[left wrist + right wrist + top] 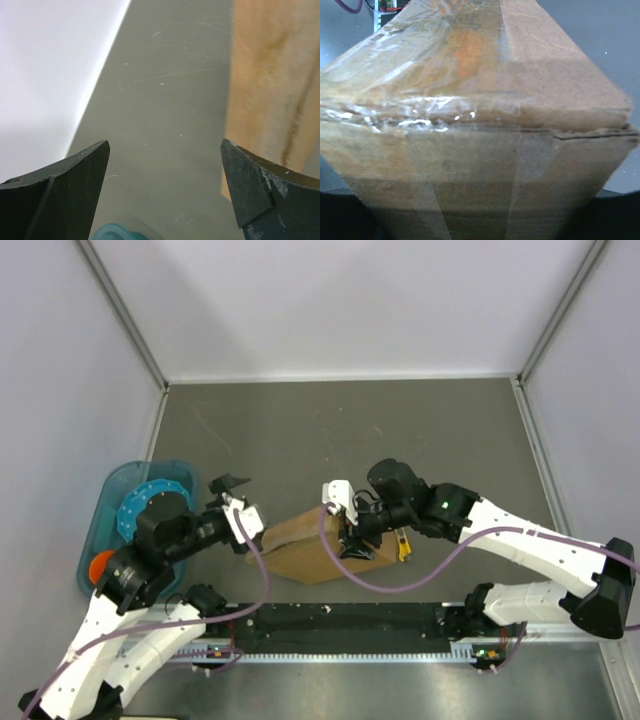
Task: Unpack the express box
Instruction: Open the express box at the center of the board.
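The express box (300,548) is a brown cardboard box held tilted above the table near its front edge. Clear tape runs over its seam and end face (470,165), which fills the right wrist view. My right gripper (352,538) is shut on the box's right end, and its fingers show only as dark shapes at the bottom corners of that view. My left gripper (245,512) stands wide open just left of the box with nothing between its fingers (80,175). In the left wrist view the box (272,75) lies beyond the right finger.
A small yellow utility knife (403,546) lies just right of the box. A teal bin (110,490) holding a blue ring and an orange object (100,565) sits at the left, its rim (112,232) below the left fingers. Grey walls enclose the table.
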`<action>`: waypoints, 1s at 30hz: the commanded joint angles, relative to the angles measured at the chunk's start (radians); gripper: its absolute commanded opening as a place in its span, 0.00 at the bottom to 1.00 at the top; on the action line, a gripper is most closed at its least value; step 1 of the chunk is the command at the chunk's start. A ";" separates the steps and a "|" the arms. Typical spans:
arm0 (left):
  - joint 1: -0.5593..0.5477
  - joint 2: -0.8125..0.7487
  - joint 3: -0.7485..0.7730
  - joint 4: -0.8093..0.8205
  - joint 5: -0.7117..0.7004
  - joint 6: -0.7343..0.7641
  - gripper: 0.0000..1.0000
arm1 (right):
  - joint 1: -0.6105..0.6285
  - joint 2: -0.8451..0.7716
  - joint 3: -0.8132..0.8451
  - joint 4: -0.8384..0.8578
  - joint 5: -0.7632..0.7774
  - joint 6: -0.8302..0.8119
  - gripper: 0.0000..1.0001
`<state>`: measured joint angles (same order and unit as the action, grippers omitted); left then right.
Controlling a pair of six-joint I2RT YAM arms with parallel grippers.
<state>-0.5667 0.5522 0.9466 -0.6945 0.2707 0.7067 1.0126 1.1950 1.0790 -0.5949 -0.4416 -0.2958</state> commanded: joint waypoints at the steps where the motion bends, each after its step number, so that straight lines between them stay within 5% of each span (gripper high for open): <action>1: 0.002 -0.041 -0.042 -0.112 0.145 0.033 0.99 | 0.000 0.028 0.012 -0.059 0.080 -0.005 0.00; 7: 0.002 -0.089 -0.042 -0.262 0.321 0.166 0.99 | -0.005 0.029 0.010 -0.059 0.075 -0.008 0.00; 15: 0.002 -0.084 -0.058 -0.320 0.358 0.209 0.99 | -0.009 0.038 0.015 -0.057 0.069 -0.009 0.00; 30: 0.002 -0.032 -0.126 -0.102 0.200 0.208 0.99 | -0.009 0.034 0.009 -0.057 0.030 -0.016 0.00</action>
<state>-0.5671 0.5129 0.8143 -0.8906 0.5030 0.8970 1.0103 1.1999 1.0832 -0.5961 -0.4412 -0.2947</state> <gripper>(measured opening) 0.987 0.585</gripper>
